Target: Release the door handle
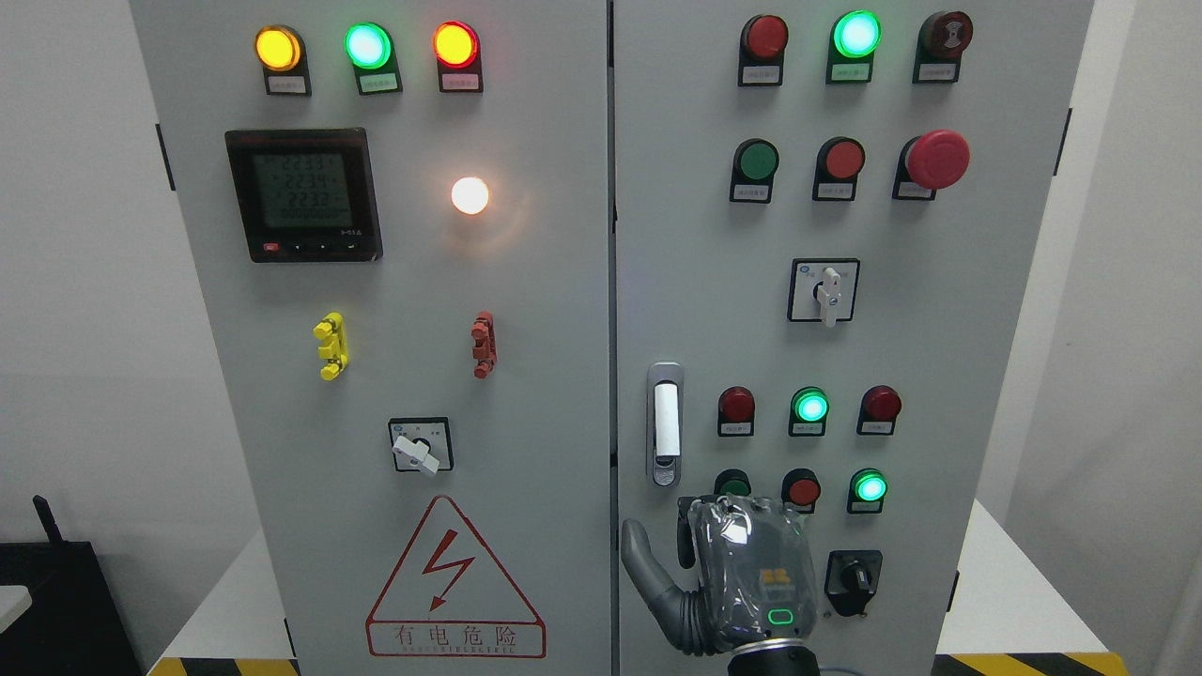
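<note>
Bright, even light, sharp focus throughout. One hot glare spot — a white lamp (470, 195) blooms into a soft halo on the grey cabinet door (526, 310). Lit indicators (367, 45) overexpose at their centres — shadows stay faint and short.

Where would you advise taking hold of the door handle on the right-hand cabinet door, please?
Probably by the white lever of the door handle, coming straight at the door from the front. It stands upright in its metal housing, flush with the panel, with the key lock at the bottom. The right hand sits just below, not touching it.
</note>
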Robot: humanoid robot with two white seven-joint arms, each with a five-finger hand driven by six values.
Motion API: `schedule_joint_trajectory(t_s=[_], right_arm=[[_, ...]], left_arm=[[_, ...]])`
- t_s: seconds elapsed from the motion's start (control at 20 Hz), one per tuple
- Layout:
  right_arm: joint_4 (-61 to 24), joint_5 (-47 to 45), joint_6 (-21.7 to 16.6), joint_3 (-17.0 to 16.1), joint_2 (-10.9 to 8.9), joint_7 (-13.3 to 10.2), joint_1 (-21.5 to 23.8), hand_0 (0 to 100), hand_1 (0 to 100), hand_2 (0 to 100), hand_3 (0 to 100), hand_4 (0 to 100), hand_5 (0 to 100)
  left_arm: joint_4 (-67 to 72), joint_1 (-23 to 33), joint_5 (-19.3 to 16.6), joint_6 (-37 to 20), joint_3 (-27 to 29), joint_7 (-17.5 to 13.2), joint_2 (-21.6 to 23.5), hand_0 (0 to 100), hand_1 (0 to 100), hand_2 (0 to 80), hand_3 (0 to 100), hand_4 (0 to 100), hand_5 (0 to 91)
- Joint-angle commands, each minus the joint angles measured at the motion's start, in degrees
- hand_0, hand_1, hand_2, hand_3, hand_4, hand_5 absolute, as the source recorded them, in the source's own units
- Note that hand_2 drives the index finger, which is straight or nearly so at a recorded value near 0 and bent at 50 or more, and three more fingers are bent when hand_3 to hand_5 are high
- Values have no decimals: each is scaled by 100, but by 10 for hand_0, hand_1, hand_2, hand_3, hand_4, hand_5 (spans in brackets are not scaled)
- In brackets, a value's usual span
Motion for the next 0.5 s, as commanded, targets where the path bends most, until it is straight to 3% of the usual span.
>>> schedule_joint_trajectory(t_s=[0.0,0.35,0.45], right_arm=[[10,16,127,5,-6,131,-211,390,5,1000,1000,1000,975],[53,16,145,-13,-6,184,-413,404,3,1000,1000,1000,976],[62,24,180,-21,-14,341,-431,407,0,1000,1000,1000,976]], left_arm=[[0,-149,0,5,97,1,-2,120,389,0,0,0,0],[0,-149,0,5,97,1,-2,120,389,0,0,0,0],[0,-149,0,5,97,1,7,120,389,0,0,0,0]])
